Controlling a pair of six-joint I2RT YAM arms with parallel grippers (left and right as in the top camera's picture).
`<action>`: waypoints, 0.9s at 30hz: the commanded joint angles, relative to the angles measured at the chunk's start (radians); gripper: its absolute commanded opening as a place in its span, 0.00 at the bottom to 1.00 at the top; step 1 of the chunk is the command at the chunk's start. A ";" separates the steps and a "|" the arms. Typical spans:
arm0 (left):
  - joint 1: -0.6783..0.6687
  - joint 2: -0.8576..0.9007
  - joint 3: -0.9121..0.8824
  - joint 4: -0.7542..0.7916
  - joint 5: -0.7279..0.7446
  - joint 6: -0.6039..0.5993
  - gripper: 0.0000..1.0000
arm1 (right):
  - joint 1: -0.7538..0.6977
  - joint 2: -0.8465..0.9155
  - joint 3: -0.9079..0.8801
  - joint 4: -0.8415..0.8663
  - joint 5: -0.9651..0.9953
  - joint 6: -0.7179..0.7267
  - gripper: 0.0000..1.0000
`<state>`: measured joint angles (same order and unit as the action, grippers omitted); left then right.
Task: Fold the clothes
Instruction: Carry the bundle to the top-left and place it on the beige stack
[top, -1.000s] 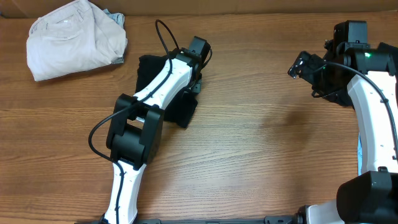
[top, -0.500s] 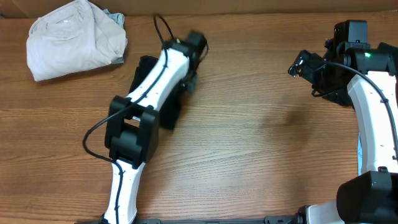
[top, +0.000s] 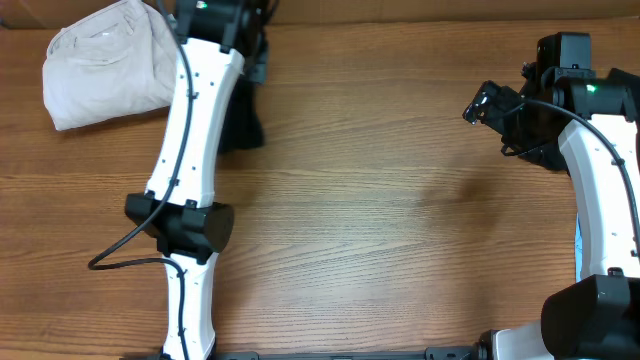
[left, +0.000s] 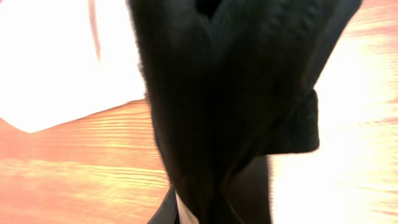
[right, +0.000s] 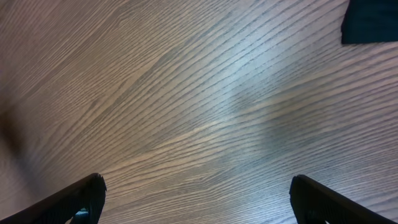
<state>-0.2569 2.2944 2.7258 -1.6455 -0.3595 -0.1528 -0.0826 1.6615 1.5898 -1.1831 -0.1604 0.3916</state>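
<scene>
My left gripper is at the far left of the table and is shut on a black garment, which hangs from it down to the wood. In the left wrist view the black garment fills the middle and hides the jaws. A cream-white bundle of cloth lies at the far left corner, just left of that gripper, and also shows in the left wrist view. My right gripper is open and empty above bare wood at the right, with its fingers wide apart.
The wooden table runs across the view, and its far edge meets a brown wall just behind the left gripper. A dark corner of something shows at the top right of the right wrist view. The right arm's base stands at the front right.
My left arm has swung from the table's middle to the far left, carrying the black garment toward the cream-white bundle. The right arm has not moved.
</scene>
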 joint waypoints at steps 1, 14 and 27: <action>0.077 -0.024 0.070 0.004 -0.093 0.011 0.04 | 0.003 0.001 -0.001 0.002 0.002 -0.007 0.98; 0.391 -0.071 0.111 0.150 -0.044 0.019 0.04 | 0.003 0.001 -0.001 -0.008 0.001 -0.002 0.98; 0.531 -0.025 0.076 0.501 -0.006 0.312 0.04 | 0.003 0.001 -0.001 -0.035 0.002 -0.003 0.98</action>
<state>0.2695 2.2848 2.8017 -1.1828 -0.3763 0.0257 -0.0826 1.6615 1.5898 -1.2186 -0.1600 0.3916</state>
